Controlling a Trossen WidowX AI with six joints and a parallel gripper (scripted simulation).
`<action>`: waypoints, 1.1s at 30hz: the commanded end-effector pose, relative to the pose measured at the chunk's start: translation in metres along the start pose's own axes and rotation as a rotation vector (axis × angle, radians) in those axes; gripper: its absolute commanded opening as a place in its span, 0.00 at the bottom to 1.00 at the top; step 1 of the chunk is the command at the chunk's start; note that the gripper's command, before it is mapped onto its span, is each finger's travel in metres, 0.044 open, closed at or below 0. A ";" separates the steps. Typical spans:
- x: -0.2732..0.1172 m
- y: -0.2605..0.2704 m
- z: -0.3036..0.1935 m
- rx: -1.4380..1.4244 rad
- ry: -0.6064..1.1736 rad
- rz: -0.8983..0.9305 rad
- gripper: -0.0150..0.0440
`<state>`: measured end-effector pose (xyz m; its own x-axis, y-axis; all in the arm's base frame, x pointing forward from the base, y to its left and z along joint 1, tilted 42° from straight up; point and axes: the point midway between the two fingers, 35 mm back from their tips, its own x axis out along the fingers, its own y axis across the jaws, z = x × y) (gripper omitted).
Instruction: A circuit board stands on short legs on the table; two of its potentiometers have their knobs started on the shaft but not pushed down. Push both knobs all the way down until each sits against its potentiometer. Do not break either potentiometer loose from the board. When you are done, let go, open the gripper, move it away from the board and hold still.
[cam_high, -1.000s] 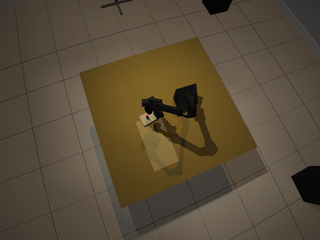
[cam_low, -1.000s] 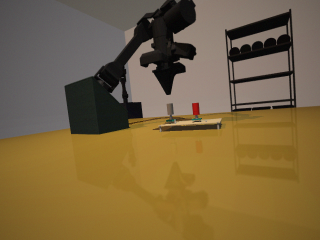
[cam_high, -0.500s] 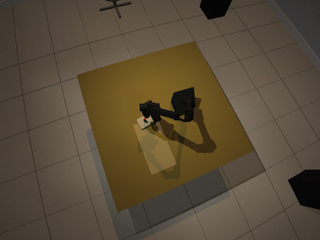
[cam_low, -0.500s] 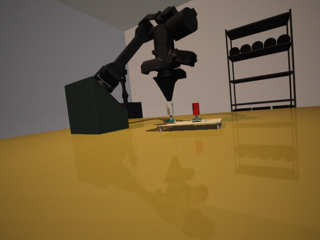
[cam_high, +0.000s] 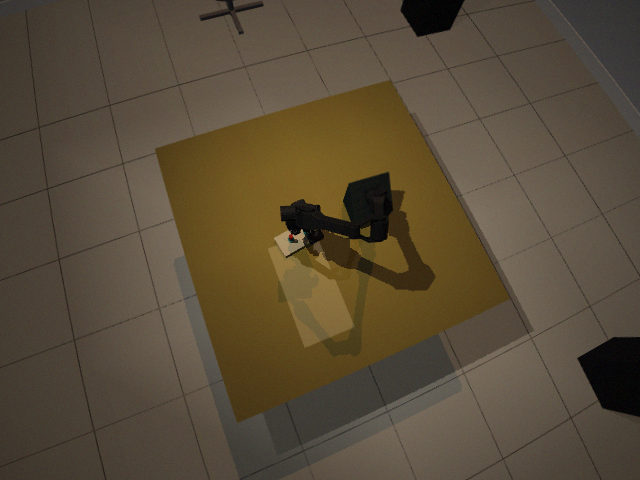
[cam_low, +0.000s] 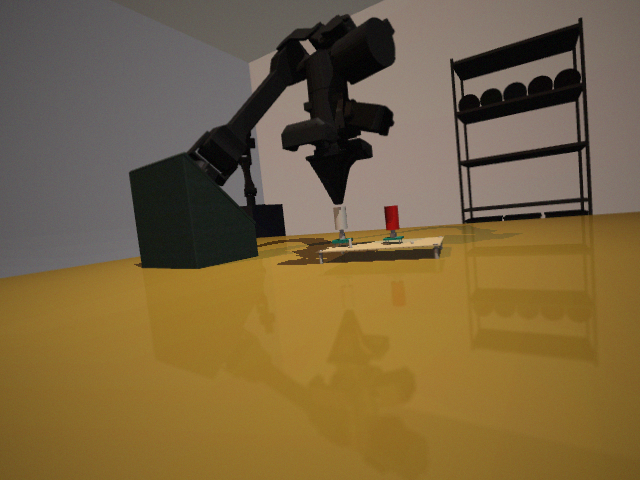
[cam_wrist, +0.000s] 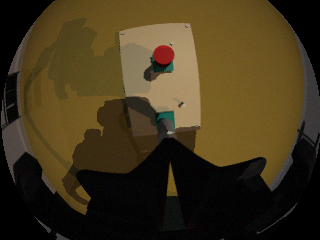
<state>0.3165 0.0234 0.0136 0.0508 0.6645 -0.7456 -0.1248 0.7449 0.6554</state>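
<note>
The pale circuit board (cam_high: 287, 249) (cam_low: 423, 242) (cam_wrist: 142, 45) stands on short legs. A red knob (cam_high: 291, 237) (cam_low: 391, 217) (cam_wrist: 164, 55) stands upright on one green potentiometer (cam_low: 393, 239) (cam_wrist: 168, 67), with a stretch of grey shaft showing below it. A light grey knob (cam_low: 340, 218) (cam_wrist: 166, 129) stands on the other green potentiometer (cam_low: 341, 241) (cam_wrist: 165, 117), also with shaft showing below. My gripper (cam_low: 338, 203) (cam_wrist: 168, 142) is shut and empty, pointing down. Its tips are at the top of the grey knob, touching or just above; which I cannot tell. They hide part of that knob in the wrist view.
The arm's dark green base block (cam_high: 356, 198) (cam_low: 193, 217) stands on the yellow table (cam_high: 232, 170) (cam_low: 206, 361). Small metal pins stand on the board beside the potentiometers. The red knob stands a short way from the gripper. A black shelf rack (cam_low: 522, 102) is in the background.
</note>
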 end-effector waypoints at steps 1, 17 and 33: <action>0.002 0.001 0.000 0.001 -0.001 0.004 0.25; 0.005 0.001 0.000 0.001 -0.001 0.004 0.25; 0.005 0.001 0.000 0.001 -0.001 0.004 0.25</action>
<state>0.3167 0.0262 0.0105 0.0514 0.6645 -0.7456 -0.1247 0.7450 0.6553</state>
